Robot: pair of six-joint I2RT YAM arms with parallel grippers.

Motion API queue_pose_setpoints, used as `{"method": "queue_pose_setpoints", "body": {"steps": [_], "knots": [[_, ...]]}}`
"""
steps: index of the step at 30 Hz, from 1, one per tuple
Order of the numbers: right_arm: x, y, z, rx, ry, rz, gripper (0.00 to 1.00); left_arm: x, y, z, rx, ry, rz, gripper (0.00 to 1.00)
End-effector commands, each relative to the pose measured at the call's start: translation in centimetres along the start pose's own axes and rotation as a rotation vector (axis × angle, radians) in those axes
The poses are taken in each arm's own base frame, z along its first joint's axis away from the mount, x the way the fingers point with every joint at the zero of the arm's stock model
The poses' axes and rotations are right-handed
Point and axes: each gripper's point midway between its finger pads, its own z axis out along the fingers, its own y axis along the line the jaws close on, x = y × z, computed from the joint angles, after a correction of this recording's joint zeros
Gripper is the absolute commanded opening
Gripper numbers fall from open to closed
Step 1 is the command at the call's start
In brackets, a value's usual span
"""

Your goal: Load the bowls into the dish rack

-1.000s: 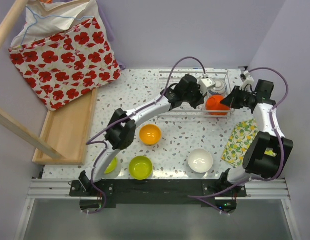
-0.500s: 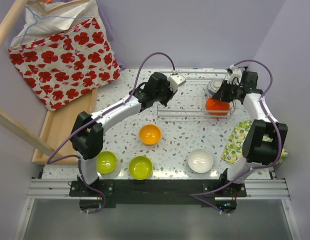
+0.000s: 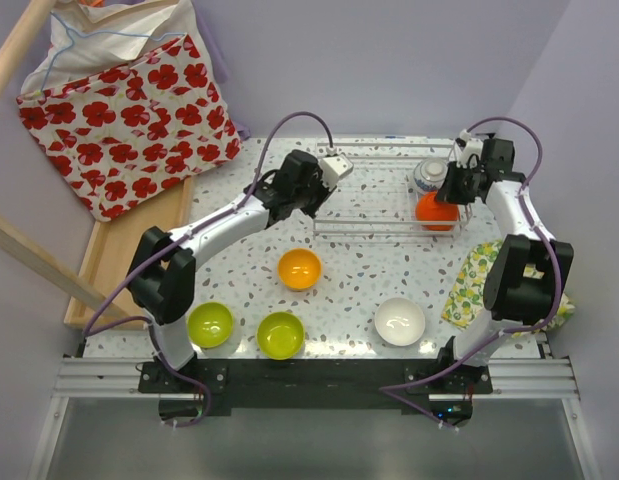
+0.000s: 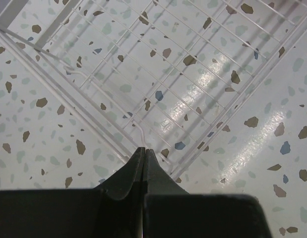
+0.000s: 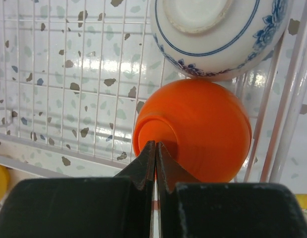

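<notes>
The white wire dish rack [image 3: 374, 225] stands at the back of the table. In its right end a red-orange bowl [image 3: 434, 211] lies upside down next to a blue-patterned bowl [image 3: 427, 176]. Both show in the right wrist view: the red-orange bowl [image 5: 208, 131] and the blue-patterned bowl [image 5: 217, 47]. My right gripper [image 3: 449, 193] is shut, its tips [image 5: 155, 145] at the red-orange bowl's foot ring. My left gripper [image 3: 319, 190] is shut and empty over the rack's left corner [image 4: 158, 99]. An orange-yellow bowl [image 3: 299, 268], two lime green bowls [image 3: 211, 324] [image 3: 280, 335] and a white bowl [image 3: 400, 321] sit on the table.
A flat wooden tray [image 3: 139, 260] lies at the left, with a red floral bag [image 3: 119, 110] behind it. A lemon-patterned cloth [image 3: 477, 282] lies at the right, beside the right arm. Wooden beams cross the left edge.
My left arm has swung left from the rack's middle to its left end. My right gripper has come down over the red-orange bowl in the rack.
</notes>
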Motion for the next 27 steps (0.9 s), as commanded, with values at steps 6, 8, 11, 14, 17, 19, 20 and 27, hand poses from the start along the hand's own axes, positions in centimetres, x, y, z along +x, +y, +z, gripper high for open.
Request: {"method": "queue_pose_setpoints", "body": {"steps": [6,8,11,14,17,19,20,27], "knots": [[-1.1,-2.2,-2.7,0.168,-0.016,-0.072,0.0,-2.4,1.4,-1.9,-0.05,-0.072,0.035,0.0],[-1.0,-2.6,-2.8,0.191,-0.009,-0.082,0.0,-2.8,1.7,-2.2,-0.062,-0.082,0.039,0.0],[-0.7,-3.2,-2.8,0.216,0.007,-0.087,0.0,-3.0,1.9,-2.7,-0.073,-0.087,0.051,0.0],[-0.8,-3.3,-3.0,0.227,0.009,-0.087,0.0,-2.9,2.0,-3.2,-0.076,-0.089,0.062,0.0],[-0.6,-3.7,-3.0,0.245,0.014,-0.09,0.0,-3.1,2.2,-3.7,-0.082,-0.098,0.069,0.0],[-0.6,-3.9,-3.1,0.259,0.017,-0.094,0.0,-3.0,2.6,-3.9,-0.106,-0.095,0.069,0.0],[-0.4,-4.0,-3.1,0.264,0.026,-0.093,0.0,-3.1,2.7,-4.0,-0.108,-0.096,0.07,0.0],[-1.8,-2.6,-4.4,0.222,-0.042,-0.11,0.09,-4.7,3.1,-5.7,-0.12,-0.123,0.098,0.05]]}}
